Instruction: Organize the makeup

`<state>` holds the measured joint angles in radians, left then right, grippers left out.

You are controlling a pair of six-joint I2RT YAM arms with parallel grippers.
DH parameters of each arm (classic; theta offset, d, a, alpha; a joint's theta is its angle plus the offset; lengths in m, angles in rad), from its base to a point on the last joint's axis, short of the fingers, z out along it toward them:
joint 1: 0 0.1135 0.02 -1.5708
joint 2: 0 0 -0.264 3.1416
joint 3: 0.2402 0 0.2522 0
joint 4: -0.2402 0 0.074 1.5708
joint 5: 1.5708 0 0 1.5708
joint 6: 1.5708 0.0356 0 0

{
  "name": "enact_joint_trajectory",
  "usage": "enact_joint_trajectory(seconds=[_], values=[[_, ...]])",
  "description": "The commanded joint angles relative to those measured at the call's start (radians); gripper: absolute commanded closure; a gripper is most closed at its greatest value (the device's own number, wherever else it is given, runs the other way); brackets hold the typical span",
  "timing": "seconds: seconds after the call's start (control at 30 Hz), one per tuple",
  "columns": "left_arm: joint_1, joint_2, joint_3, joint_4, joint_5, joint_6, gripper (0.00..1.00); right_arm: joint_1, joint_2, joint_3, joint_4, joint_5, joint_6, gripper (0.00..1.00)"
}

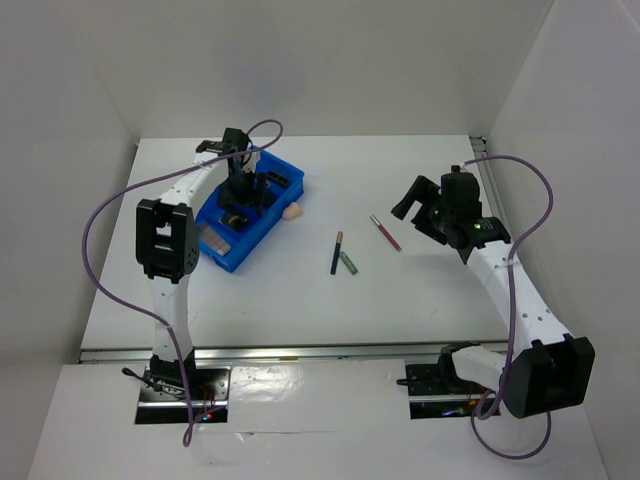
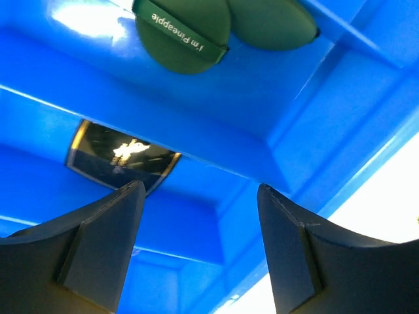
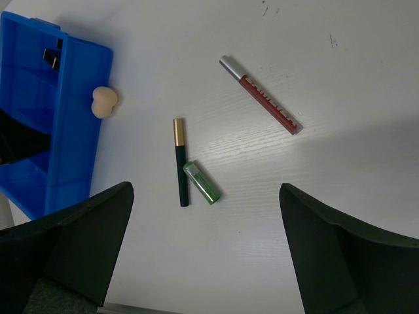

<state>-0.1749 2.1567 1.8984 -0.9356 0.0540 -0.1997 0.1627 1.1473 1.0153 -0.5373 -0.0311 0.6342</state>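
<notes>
My left gripper is open and empty, lowered inside the blue tray. In the left wrist view the gripper hovers over a bare compartment. A dark glossy compact and dark green round puffs lie in compartments beyond it. My right gripper is open and empty above the table. In the right wrist view the gripper is high over a green tube, a dark pencil with a gold cap and a red pencil. A beige sponge lies beside the tray.
A brown-pink palette lies in the tray's near end. A black-gold item sits in a far compartment. White walls enclose the table on the left, back and right. The pencils lie mid-table between the arms.
</notes>
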Motion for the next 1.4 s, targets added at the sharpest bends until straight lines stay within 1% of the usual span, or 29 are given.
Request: enact_joint_trajectory(seconds=[0.0,0.03,0.17,0.2,0.3,0.4,0.57,0.7,0.83,0.87,0.97,1.0,1.03,1.07,1.1,1.13,1.23,1.27,1.37], values=[[-0.023,-0.023,0.011,0.000,-0.140,0.068,0.17,-0.006,0.000,0.037,0.043,-0.007,-0.010,0.00],[-0.023,-0.023,-0.001,0.015,-0.164,0.068,0.17,-0.006,0.000,0.037,0.043,-0.007,-0.010,0.00],[-0.023,0.000,-0.010,0.015,-0.267,0.091,0.10,-0.006,0.000,0.049,0.043,-0.018,-0.010,0.00],[-0.023,0.000,-0.010,0.015,-0.285,0.091,0.06,-0.006,0.009,0.049,0.043,-0.018,-0.010,0.00],[-0.023,0.009,-0.056,0.058,-0.312,0.123,0.01,-0.006,0.009,0.060,0.043,-0.027,-0.019,0.00],[-0.023,0.000,-0.123,0.130,-0.336,0.158,0.01,-0.006,0.019,0.069,0.043,-0.036,-0.028,0.00],[0.008,0.000,-0.189,0.208,-0.231,0.207,0.02,-0.006,0.038,0.091,0.024,-0.046,-0.037,0.00],[0.017,0.009,-0.237,0.264,-0.221,0.207,0.03,-0.006,0.048,0.109,0.014,-0.055,-0.037,0.00],[0.017,0.012,-0.271,0.293,-0.198,0.207,0.13,-0.006,0.057,0.109,0.014,-0.064,-0.028,0.00],[0.026,0.025,-0.271,0.293,-0.186,0.207,0.20,-0.006,0.057,0.109,0.014,-0.064,-0.028,0.00],[0.026,0.025,-0.289,0.302,-0.149,0.207,0.30,-0.006,0.057,0.100,0.023,-0.073,-0.018,0.00],[0.035,0.025,-0.289,0.311,-0.149,0.207,0.37,-0.006,0.057,0.100,0.023,-0.073,-0.018,0.00],[0.035,0.016,-0.300,0.311,-0.140,0.198,0.42,-0.006,0.057,0.100,0.023,-0.073,-0.018,0.00],[0.044,-0.004,-0.309,0.322,-0.131,0.198,0.56,-0.006,0.057,0.100,0.023,-0.073,-0.018,0.00],[0.054,-0.014,-0.309,0.322,-0.115,0.198,0.64,-0.006,0.057,0.100,0.023,-0.073,-0.018,0.00],[0.054,-0.023,-0.309,0.322,-0.105,0.198,0.68,-0.006,0.057,0.100,0.023,-0.073,-0.018,0.00],[0.075,-0.035,-0.282,0.299,-0.075,0.198,0.88,-0.006,0.066,0.100,0.023,-0.082,-0.018,0.00],[0.075,-0.058,-0.282,0.299,-0.060,0.198,0.99,-0.006,0.066,0.100,0.023,-0.082,-0.018,0.00],[0.084,-0.101,-0.260,0.288,-0.048,0.189,1.00,-0.006,0.066,0.100,0.033,-0.082,-0.018,0.00]])
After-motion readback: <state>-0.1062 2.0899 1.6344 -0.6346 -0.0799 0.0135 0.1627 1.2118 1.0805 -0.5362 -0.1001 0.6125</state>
